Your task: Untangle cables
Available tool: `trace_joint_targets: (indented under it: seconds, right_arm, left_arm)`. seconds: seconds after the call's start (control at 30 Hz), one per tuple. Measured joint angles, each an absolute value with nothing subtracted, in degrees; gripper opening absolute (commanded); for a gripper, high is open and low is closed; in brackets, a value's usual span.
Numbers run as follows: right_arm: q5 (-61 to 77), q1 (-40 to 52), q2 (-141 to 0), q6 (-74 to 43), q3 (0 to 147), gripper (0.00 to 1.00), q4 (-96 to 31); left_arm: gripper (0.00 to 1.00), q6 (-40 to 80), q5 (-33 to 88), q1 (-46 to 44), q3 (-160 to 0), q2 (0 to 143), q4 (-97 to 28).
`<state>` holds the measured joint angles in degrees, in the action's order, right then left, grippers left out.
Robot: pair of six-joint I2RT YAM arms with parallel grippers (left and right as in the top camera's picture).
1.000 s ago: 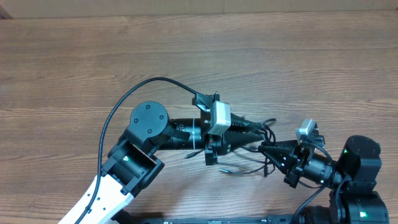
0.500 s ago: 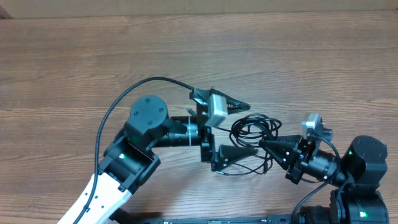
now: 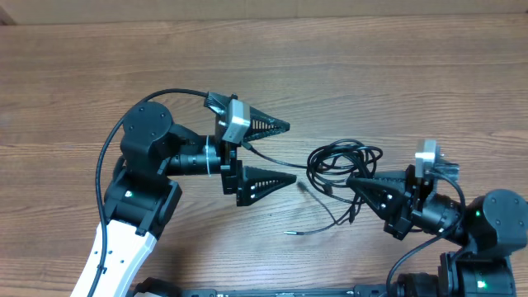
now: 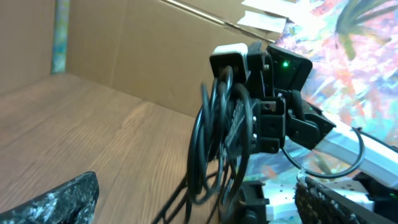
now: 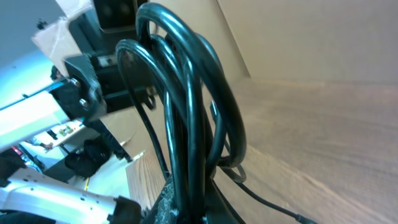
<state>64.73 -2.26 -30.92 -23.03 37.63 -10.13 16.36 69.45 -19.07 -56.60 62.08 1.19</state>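
The cables [image 3: 345, 157] are thin black cords bunched in a loose coil held up above the wooden table, with a plug end [image 3: 289, 233] trailing toward the front. My right gripper [image 3: 353, 183] is shut on the coil's near side. In the right wrist view the cables [image 5: 186, 106] rise as several loops straight out of the shut right gripper [image 5: 189, 206]. My left gripper [image 3: 292, 152] stands wide open to the left of the coil, apart from it. The left wrist view shows the cables [image 4: 217, 143] hanging ahead between the spread fingers [image 4: 50, 202].
The table [image 3: 371, 74] is brown wood. A cardboard wall [image 4: 143, 50] stands behind it. The left arm's own thick black wire [image 3: 124, 136] arcs over its base. The right arm's body [image 4: 280, 106] sits right behind the coil in the left wrist view.
My left gripper has opened, let go of the cables and drawn back to the left. The right gripper, still shut on the coil, has risen a little.
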Motion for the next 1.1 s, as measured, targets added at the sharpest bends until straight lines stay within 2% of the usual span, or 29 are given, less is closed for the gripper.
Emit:
trace_joint_targets:
  seconds: [0.3, 0.63, 0.93, 1.0, 1.1]
  right_arm:
    - [56.3, -2.3, -30.9, -34.9, 37.6, 0.04, -3.6]
    - [42.7, -2.3, -30.9, -46.1, 37.6, 0.04, 6.7]
    - [41.2, -2.3, -30.9, -50.0, 37.6, 0.04, 7.9]
    - [41.7, -2.3, -30.9, -50.6, 37.6, 0.04, 7.9]
    - [42.3, -2.3, -30.9, -51.9, 37.6, 0.04, 7.9]
  left_arm:
    - [1.00, 22.5, 69.5, -23.4, -56.6, 62.0, 1.2]
    - [1.00, 42.0, 53.1, -31.6, -56.6, 62.0, 1.5]
    - [1.00, 54.1, 39.1, -39.7, -56.6, 62.2, 11.8]
    - [0.93, 56.0, 37.0, -40.8, -56.6, 62.6, 13.5]
    - [0.93, 58.1, 34.5, -42.0, -56.6, 64.0, 15.4]
